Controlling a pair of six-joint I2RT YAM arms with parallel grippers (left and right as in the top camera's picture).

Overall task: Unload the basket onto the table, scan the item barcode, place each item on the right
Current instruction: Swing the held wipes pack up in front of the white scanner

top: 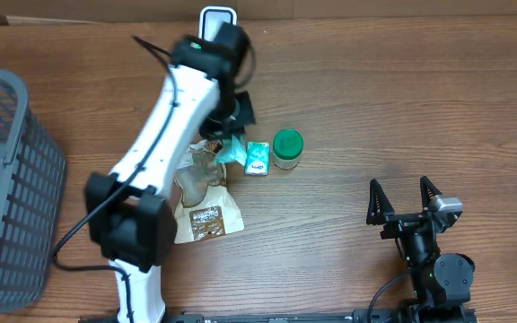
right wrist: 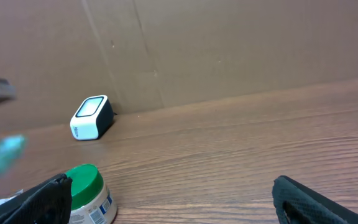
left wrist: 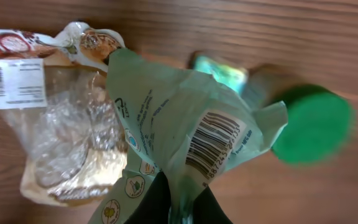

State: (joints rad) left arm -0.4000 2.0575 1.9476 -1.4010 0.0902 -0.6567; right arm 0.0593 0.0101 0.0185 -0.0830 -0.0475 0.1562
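Note:
My left gripper (left wrist: 180, 208) is shut on the lower edge of a pale green packet (left wrist: 185, 118). Its printed barcode (left wrist: 213, 146) faces the left wrist camera. From overhead the packet (top: 233, 154) hangs under the left gripper (top: 226, 136), just left of a small teal box (top: 257, 158). The white barcode scanner (top: 217, 20) stands at the table's far edge, also in the right wrist view as the scanner (right wrist: 92, 117). My right gripper (top: 404, 196) rests open near the front right, nothing between its fingers.
A green-lidded jar (top: 287, 148) stands beside the teal box. A clear bag with a brown label (top: 206, 213) lies under the left arm. A grey plastic basket (top: 7, 179) fills the left edge. A cardboard wall (right wrist: 229, 43) backs the table.

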